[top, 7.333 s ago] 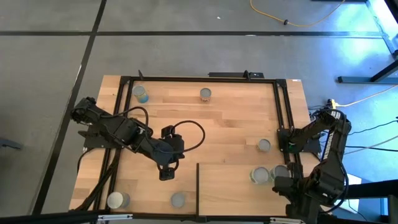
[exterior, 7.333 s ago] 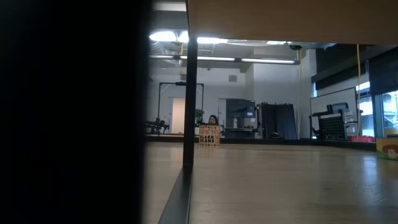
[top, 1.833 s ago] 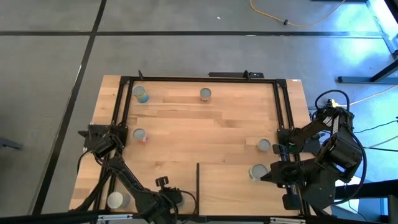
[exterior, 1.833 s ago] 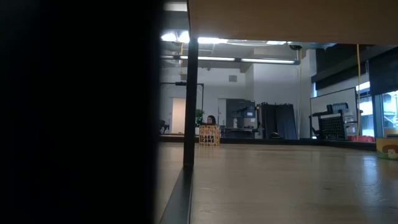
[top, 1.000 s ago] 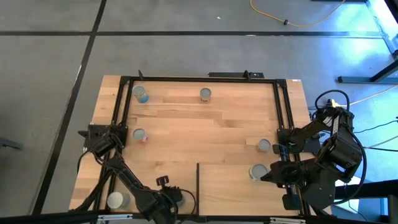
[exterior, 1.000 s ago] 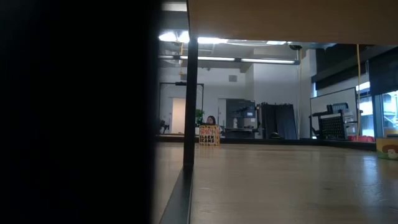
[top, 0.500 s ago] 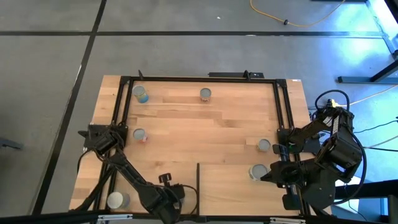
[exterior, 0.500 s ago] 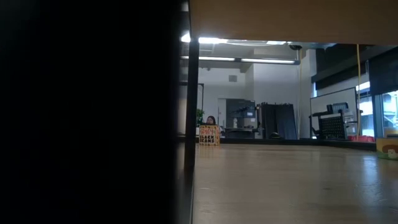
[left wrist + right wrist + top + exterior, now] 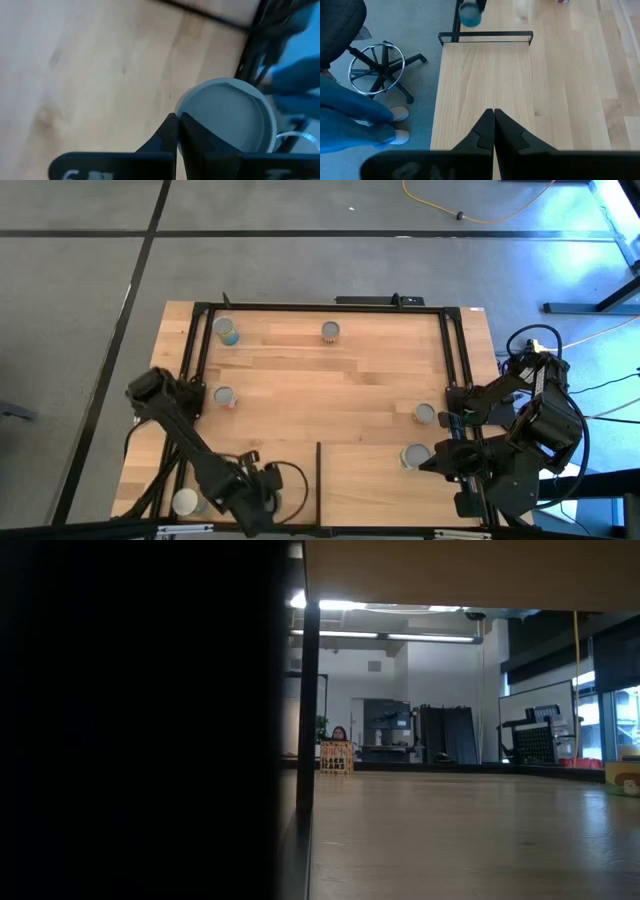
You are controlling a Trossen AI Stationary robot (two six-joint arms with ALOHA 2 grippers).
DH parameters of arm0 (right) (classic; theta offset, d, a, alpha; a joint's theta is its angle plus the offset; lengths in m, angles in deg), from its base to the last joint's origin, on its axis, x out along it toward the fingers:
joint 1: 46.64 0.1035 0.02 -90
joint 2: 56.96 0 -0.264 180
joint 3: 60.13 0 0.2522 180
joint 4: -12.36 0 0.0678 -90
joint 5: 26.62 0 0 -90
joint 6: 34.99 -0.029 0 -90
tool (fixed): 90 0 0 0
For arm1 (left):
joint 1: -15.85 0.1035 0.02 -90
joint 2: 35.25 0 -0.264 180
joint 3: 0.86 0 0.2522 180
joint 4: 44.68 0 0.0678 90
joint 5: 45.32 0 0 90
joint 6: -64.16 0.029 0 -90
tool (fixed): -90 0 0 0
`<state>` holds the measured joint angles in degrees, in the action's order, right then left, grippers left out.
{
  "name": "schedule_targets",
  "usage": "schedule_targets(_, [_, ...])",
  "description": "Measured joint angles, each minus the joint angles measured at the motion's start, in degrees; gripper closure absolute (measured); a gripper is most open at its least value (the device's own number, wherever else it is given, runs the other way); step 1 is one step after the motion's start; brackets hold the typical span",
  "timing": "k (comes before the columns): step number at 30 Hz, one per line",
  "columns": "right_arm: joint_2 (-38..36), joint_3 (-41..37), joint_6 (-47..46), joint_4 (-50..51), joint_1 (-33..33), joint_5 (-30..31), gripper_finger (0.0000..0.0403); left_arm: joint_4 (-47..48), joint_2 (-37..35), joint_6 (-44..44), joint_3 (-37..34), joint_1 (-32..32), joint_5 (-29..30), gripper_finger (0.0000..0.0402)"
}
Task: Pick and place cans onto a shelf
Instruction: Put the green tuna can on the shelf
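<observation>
In the left wrist view my left gripper [image 9: 178, 120] is shut, with nothing between its fingers, right over a grey-topped can [image 9: 227, 117] on the plank table near the front edge. In the high view this arm [image 9: 245, 492] hides that can. The right wrist view shows the can as a blue blur [image 9: 469, 14] beyond the shelf's [image 9: 485, 80] dark end rail. My right gripper [image 9: 493, 116] hangs shut above the pale shelf [image 9: 380, 490], where one can [image 9: 414, 457] stands. My left gripper's shut fingertips [image 9: 172, 122] show in front of the can's rim [image 9: 181, 102], coming from above and slanting down. Whether they touch the rim, I cannot tell.
Other cans stand on the table: a white-topped one at front left [image 9: 187, 502], a red one at left [image 9: 224, 396], two along the far edge [image 9: 226, 331] [image 9: 330, 331], one at right [image 9: 425, 413]. A black frame [image 9: 195, 380] rims the table. A chair [image 9: 380, 70] stands nearby.
My left gripper has come down and gone toward the table's front edge. In the low view the dark mass at the left has widened. My right arm has risen and shifted.
</observation>
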<state>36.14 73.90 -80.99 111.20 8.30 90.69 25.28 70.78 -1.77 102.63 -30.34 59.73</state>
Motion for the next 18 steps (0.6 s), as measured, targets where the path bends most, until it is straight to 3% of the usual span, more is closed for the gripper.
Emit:
schedule_targets(11, [0.0,0.0,1.0,0.1,0.0,0.0,0.0399,0.8,-16.8,1.8,0.5,3.6,10.1,0.0401])
schedule_targets(18, [0.0,0.0,1.4,0.1,0.0,0.1,0.0399,2.9,-18.0,18.8,11.2,9.8,12.9,0.0401])
